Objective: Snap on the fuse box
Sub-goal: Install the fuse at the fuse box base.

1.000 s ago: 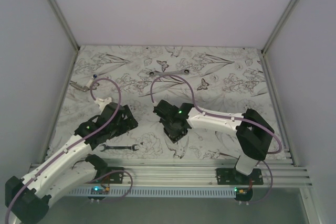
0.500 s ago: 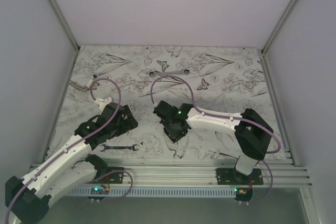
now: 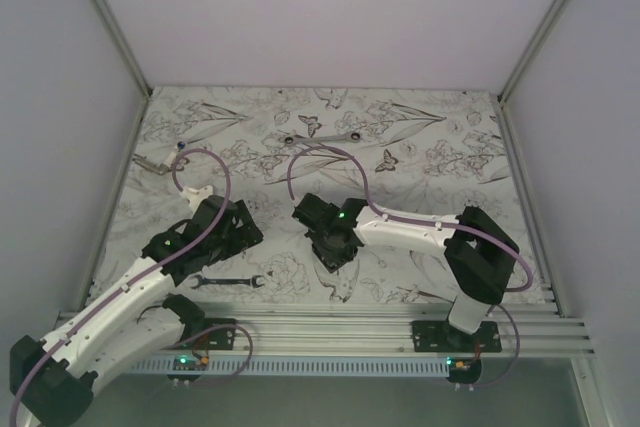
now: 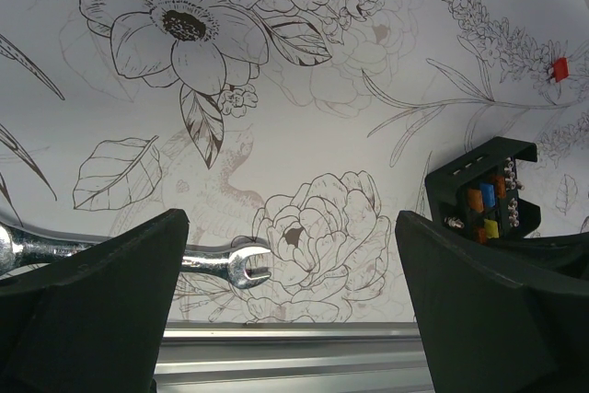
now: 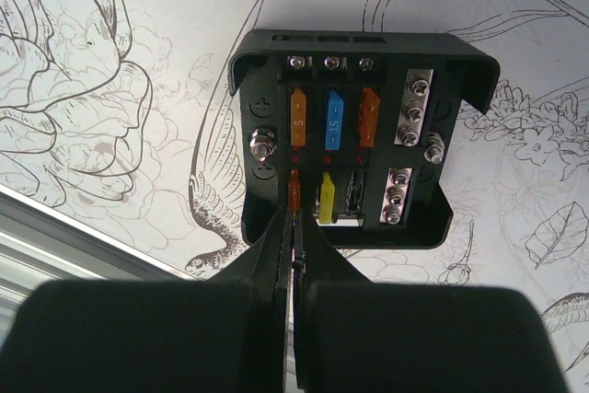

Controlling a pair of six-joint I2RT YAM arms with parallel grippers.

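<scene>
Your right wrist view shows the fuse box [image 5: 345, 172] open-faced on the table [image 5: 110, 6], with the right gripper [image 5: 294, 220] pressed together and its tips at an orange fuse [image 5: 294, 192]. From above, the right arm [image 3: 410, 229] hides it. Your left wrist view shows the left gripper [image 4: 288, 227] spread wide over a wrench [image 4: 235, 262].

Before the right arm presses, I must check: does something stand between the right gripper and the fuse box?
Nothing visible does. The shut right gripper has its tips at the open fuse box, at an orange fuse in the lower row.
</scene>
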